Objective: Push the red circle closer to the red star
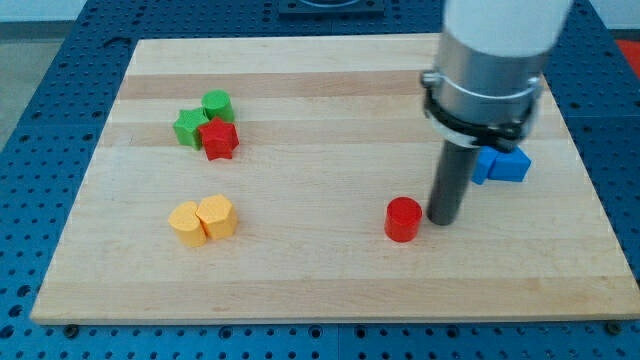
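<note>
The red circle (403,219) is a short red cylinder right of the board's middle, toward the view's bottom. The red star (219,139) lies at the upper left, touching a green star (189,128) and a green block (217,104). My tip (443,219) rests on the board just right of the red circle, very close to it or touching it. The rod hangs from the arm's grey and white body (490,60) at the upper right.
Two yellow blocks (203,219) lie side by side at the lower left. A blue block (503,164) sits right of the rod, partly hidden by it. The wooden board (330,290) lies on a blue perforated table (30,100).
</note>
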